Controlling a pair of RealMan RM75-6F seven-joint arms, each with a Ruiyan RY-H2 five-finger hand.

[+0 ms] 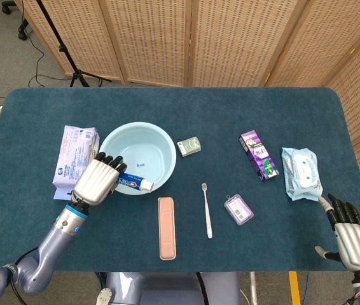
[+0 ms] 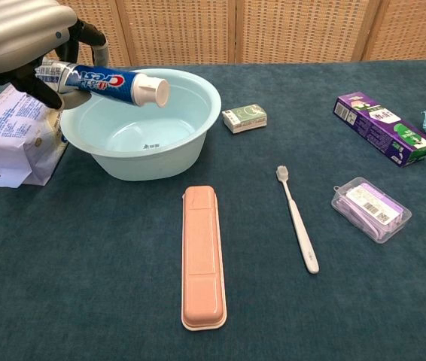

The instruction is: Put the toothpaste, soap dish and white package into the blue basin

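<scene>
Your left hand (image 2: 19,36) has its fingers wrapped round the tail end of the toothpaste (image 2: 108,81), holding the tube nearly level, with its white cap jutting out past your fingers over the near rim of the blue basin (image 2: 198,98). The tube is white and blue with red lettering, and the cap end hangs free in the air, touching nothing. I judge it light and fairly soft: a plastic tube that gives under pressure, so a firm squeeze at the tail is safe enough, but the smooth skin could slide if you loosen unevenly. Let go once the cap is well inside the rim — the drop is short and nothing in it should break.

Just beside your hand, on the side away from the basin, lies the white package (image 2: 13,135), a plump soft pack with blue print. It looks light and squashy; take it across its narrow width, since the wrapper will likely crumple and slip under a loose hold.

Below and ahead of the basin from your hand lies the soap dish (image 2: 203,256) — I take that to be the long pink lidded case. It looks rigid and smooth, so grasp it across the middle.

Your right hand (image 1: 352,236) rests well apart at the table (image 1: 167,101) edge, fingers spread, holding nothing.
</scene>
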